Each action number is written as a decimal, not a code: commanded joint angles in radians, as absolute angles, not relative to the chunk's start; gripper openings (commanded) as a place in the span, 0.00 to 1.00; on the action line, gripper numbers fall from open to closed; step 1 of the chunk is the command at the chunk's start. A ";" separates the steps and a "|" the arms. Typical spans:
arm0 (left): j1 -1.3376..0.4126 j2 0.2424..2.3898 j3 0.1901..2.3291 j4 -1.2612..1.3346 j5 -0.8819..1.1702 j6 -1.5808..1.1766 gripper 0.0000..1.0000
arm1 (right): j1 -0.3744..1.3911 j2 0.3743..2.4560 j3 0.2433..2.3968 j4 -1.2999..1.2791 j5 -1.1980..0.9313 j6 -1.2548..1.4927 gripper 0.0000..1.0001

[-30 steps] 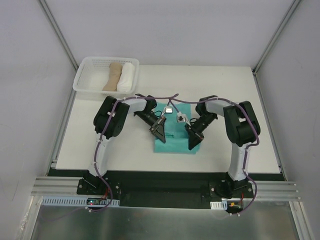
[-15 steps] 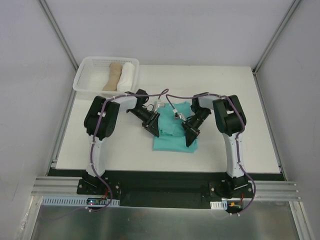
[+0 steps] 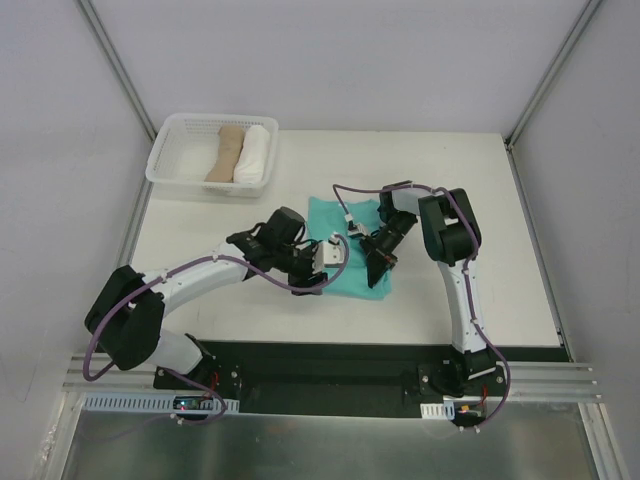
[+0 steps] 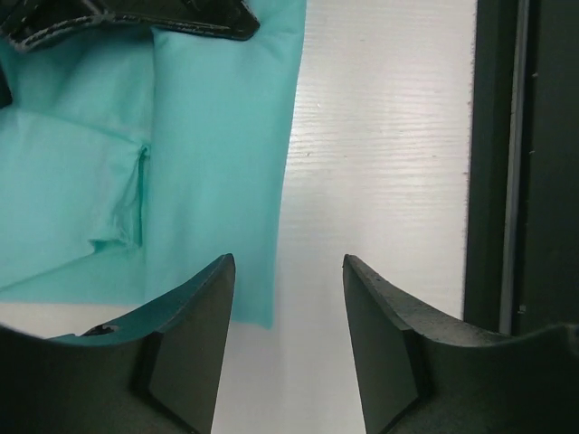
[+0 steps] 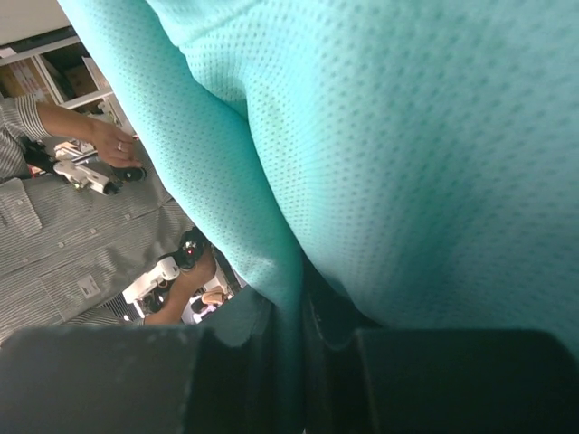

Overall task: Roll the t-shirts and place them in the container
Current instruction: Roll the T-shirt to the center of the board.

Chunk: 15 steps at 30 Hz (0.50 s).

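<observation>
A teal t-shirt (image 3: 352,268) lies folded in the middle of the white table. My left gripper (image 3: 328,266) hovers low at its near left corner, open, with nothing between its fingers. In the left wrist view the fingertips (image 4: 220,271) straddle the t-shirt's (image 4: 208,136) near edge and bare table. My right gripper (image 3: 379,262) is at the cloth's right side, shut on a pinched fold. In the right wrist view the gripper (image 5: 298,303) clamps the t-shirt (image 5: 407,136), which drapes over the lens and hides the table.
A white basket (image 3: 165,152) stands at the far left corner, holding a rolled beige shirt (image 3: 226,152) and a rolled white one (image 3: 253,153). The table's black front edge (image 4: 525,181) runs close to the left gripper.
My left gripper opened and let go of the cloth, and its arm rose a little and stretched out from the left. The right gripper pulled back a little, still holding the t-shirt.
</observation>
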<state>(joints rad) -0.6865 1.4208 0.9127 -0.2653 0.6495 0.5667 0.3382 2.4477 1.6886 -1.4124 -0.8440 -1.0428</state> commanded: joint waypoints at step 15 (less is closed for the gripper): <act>-0.868 1.612 0.723 0.077 0.262 1.031 0.53 | 0.344 2.479 1.703 -1.532 -0.804 -1.042 0.04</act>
